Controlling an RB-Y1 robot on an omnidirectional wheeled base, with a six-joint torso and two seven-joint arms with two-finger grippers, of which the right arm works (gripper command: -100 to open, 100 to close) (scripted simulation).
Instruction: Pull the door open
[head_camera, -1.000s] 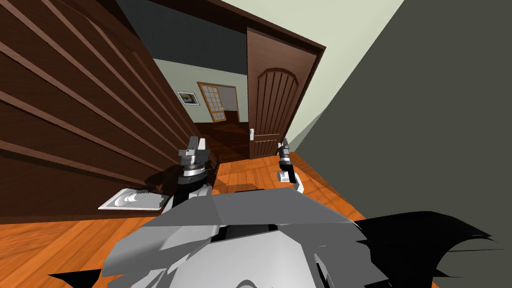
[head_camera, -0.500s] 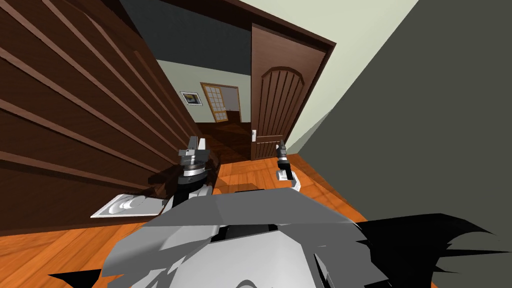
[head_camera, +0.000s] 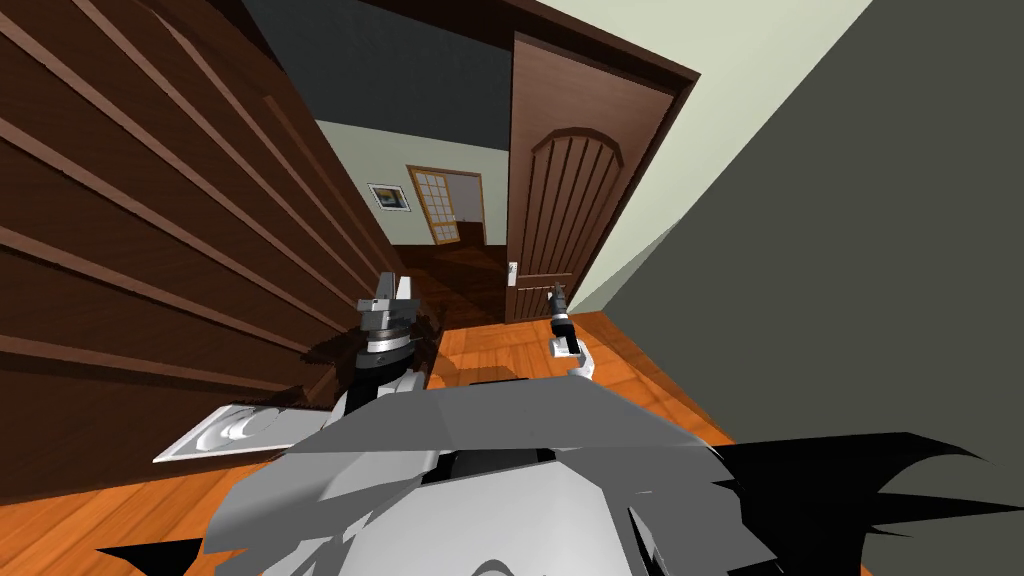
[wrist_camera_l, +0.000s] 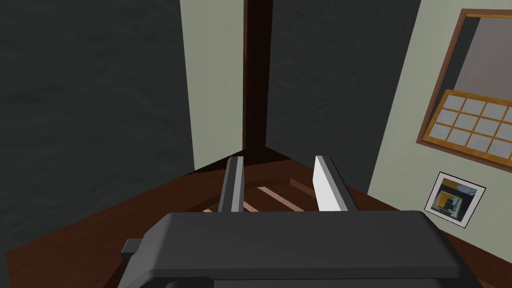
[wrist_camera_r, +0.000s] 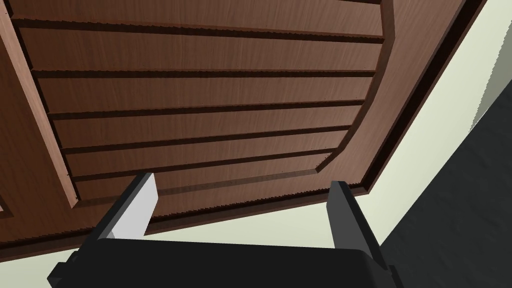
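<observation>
A big dark brown slatted door (head_camera: 150, 220) stands close on my left, with a white handle plate (head_camera: 225, 432) low on it. My left gripper (head_camera: 393, 287) hangs open and empty by that door's near edge; in the left wrist view (wrist_camera_l: 280, 162) a slatted brown surface (wrist_camera_l: 270, 196) lies just beyond its fingers. Farther ahead a second brown door (head_camera: 565, 200) with an arched panel stands beside an open doorway and carries a small white handle (head_camera: 512, 272). My right gripper (head_camera: 557, 290) is open just right of that handle, apart from it. The right wrist view (wrist_camera_r: 241, 179) faces this door's panel (wrist_camera_r: 200, 100).
A dark grey wall (head_camera: 880, 250) runs along my right, meeting a pale wall (head_camera: 690, 120) beside the far door. Orange wooden floor (head_camera: 520, 350) lies between the doors. Through the doorway are a framed picture (head_camera: 388, 197) and a glazed door (head_camera: 437, 205).
The whole head view has shifted with my own move: the far door slid right and the white handle plate slid left and down. My right gripper now sits nearer the far door's handle.
</observation>
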